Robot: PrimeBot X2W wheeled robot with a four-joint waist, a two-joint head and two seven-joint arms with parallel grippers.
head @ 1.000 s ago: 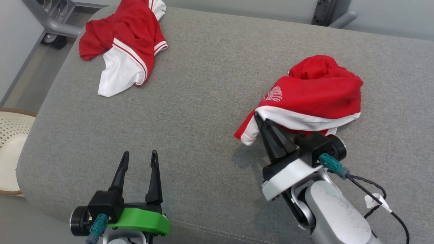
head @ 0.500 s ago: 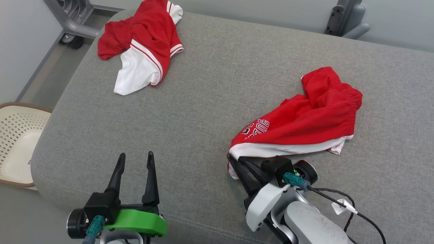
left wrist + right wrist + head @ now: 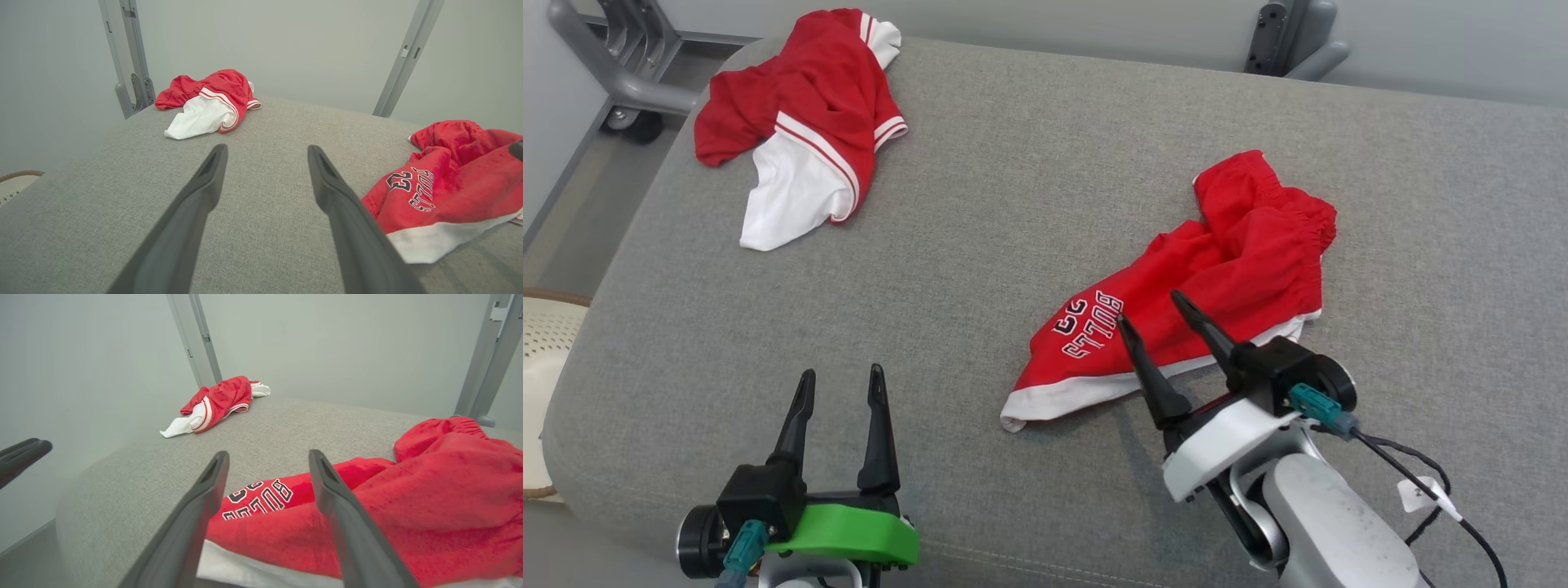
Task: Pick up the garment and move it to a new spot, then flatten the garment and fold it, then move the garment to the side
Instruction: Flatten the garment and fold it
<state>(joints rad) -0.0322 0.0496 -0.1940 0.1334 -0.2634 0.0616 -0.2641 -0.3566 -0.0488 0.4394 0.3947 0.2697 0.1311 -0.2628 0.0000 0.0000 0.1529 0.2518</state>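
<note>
1. Left claw (image 3: pixel 841 372), 7 o'clock, nearest us: fingers spread with nothing between them. It sits over bare pad (image 3: pixel 1013 204), well apart from the shorts.
2. Right claw (image 3: pixel 1150 308), 5 o'clock: fingers also spread wide, gripping nothing. The tips hang over the shorts' near white hem; they are held clear of the cloth.
3. Shorts (image 3: pixel 1241 253), about 3 o'clock from the pad's middle, lying on it. The near leg is fairly flat with the print up, and the hem's low corner points to 7 o'clock. The far end, at 1 o'clock, is bunched, with the elastic waistband rolled over itself.
4. Basket (image 3: pixel 543 351), 9 o'clock, off the pad's edge.
5. Jersey (image 3: pixel 800 122), 11 o'clock, far corner: crumpled and well apart from the shorts. We read it as not our item.
6. Step: we judge the relocate done, since the shorts are down and no claw is on them. Flatten is now in hand.
7. Next move needs only the right claw:
   - The right claw moves right, to the hem's end by the waistband.
   - The left claw stays where it is, open and empty.
   - The right claw then pulls low over the pad to undo the waistband roll.
   - The pinch should catch one edge only, not the stacked layers.
</note>
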